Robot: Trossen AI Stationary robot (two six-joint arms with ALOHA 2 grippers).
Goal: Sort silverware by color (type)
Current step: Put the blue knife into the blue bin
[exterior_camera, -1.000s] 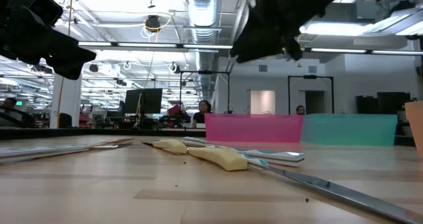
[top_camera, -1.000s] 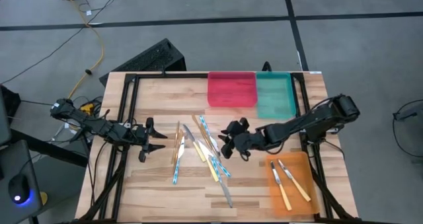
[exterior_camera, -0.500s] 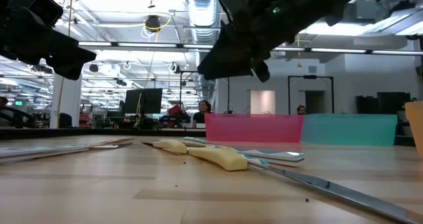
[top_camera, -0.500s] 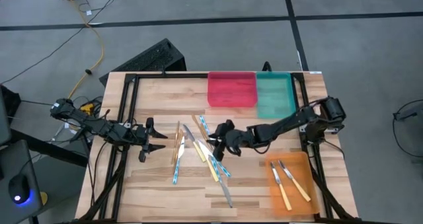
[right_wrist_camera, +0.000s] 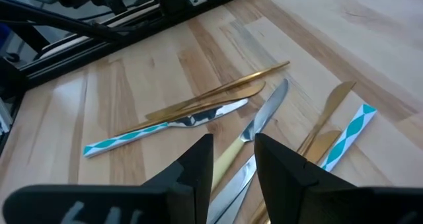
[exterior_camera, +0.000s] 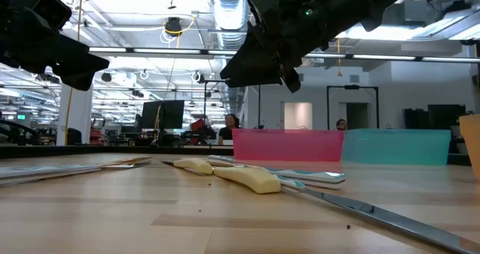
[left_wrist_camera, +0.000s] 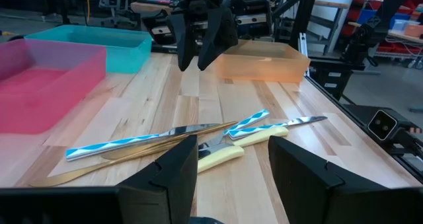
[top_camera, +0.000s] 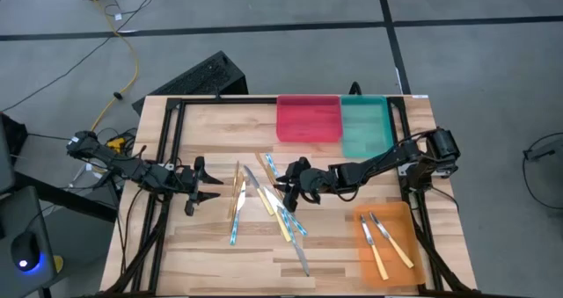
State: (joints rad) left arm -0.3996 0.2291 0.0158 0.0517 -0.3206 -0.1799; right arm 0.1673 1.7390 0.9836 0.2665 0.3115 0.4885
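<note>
A wooden counter [top_camera: 202,236] seen from above holds a loose pile of silverware [top_camera: 264,201] near its middle: yellow-handled knives, blue-and-white patterned handles and thin gold-tan pieces, crossed over one another. Two yellow-handled knives [top_camera: 384,239] already lie in the orange tray [top_camera: 400,267] at the counter's near right corner. The red tray [top_camera: 308,119] and teal tray [top_camera: 367,127] at the far edge appear to hold nothing, so the sorting looks to be at an early stage.

The step in hand seems to be a reach for the next piece. The right end effector [top_camera: 294,182] hangs above the right side of the pile, well off the wood as the table-level view shows, with its fingers a modest way apart and nothing between them. Its wrist camera looks down past both fingers [right_wrist_camera: 198,168] onto a metal knife with a yellow handle [right_wrist_camera: 254,135]; that may be the intended target, though this is hard to be sure of from here.

The next move likely calls for lowering onto a single handle and closing on it alone, which is awkward because the pieces overlap.

The left end effector [top_camera: 201,185] waits just left of the pile, fingers partly open, holding nothing.
</note>
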